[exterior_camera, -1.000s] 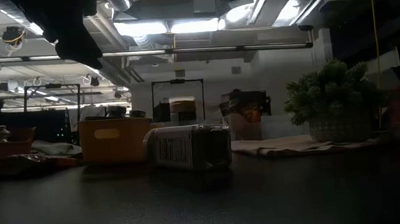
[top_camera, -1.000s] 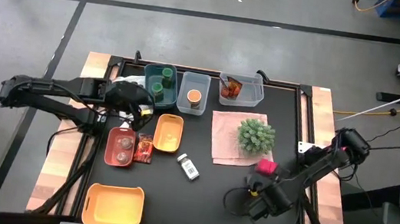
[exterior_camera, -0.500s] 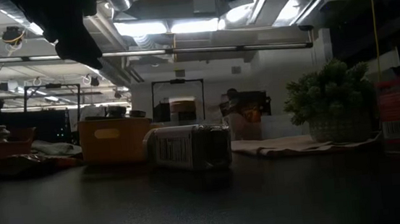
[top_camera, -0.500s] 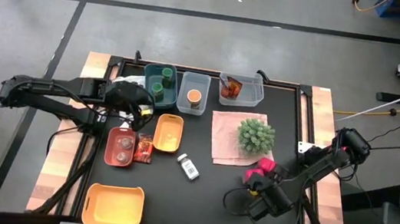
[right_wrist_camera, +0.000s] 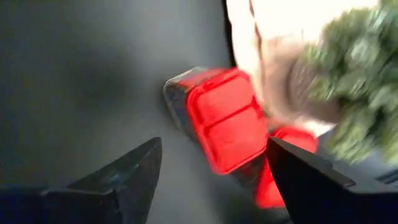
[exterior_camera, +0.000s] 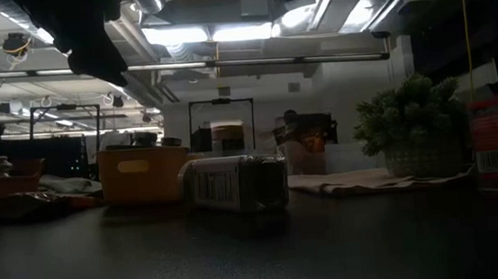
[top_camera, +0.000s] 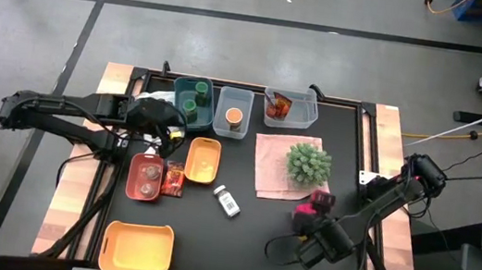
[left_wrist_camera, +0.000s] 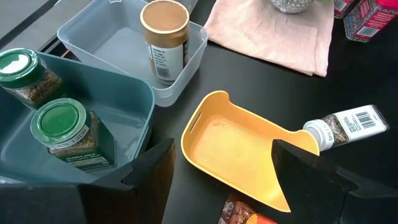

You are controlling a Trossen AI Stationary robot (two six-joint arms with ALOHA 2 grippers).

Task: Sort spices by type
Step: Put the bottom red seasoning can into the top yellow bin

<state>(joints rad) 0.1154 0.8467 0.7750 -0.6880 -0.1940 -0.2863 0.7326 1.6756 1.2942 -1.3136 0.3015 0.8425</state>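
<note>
My right hand (top_camera: 309, 240) hangs with its fingers spread and nothing between them, low over the desk (top_camera: 255, 239) on my right side. Just ahead of it stands a red-topped spice box (right_wrist_camera: 225, 118), upright on its base, with a second one (top_camera: 321, 200) close behind. Beyond them come the pink cloth (top_camera: 273, 163) and the spiky plant (top_camera: 308, 162). I judge the near box is mine to take: my left hand (top_camera: 164, 134) is well apart from it, open and empty, in front of the green-lidded jars (left_wrist_camera: 61, 118) in the teal bin (left_wrist_camera: 134, 102).

Farther across the dark desk a white labelled bottle (top_camera: 228, 202) lies on its side beside an orange tray (top_camera: 203, 160). An orange-lidded jar (top_camera: 234, 116) stands in the clear bin (top_camera: 235, 97). Past the desk edge, ceiling lights (exterior_camera: 222, 33) glow.
</note>
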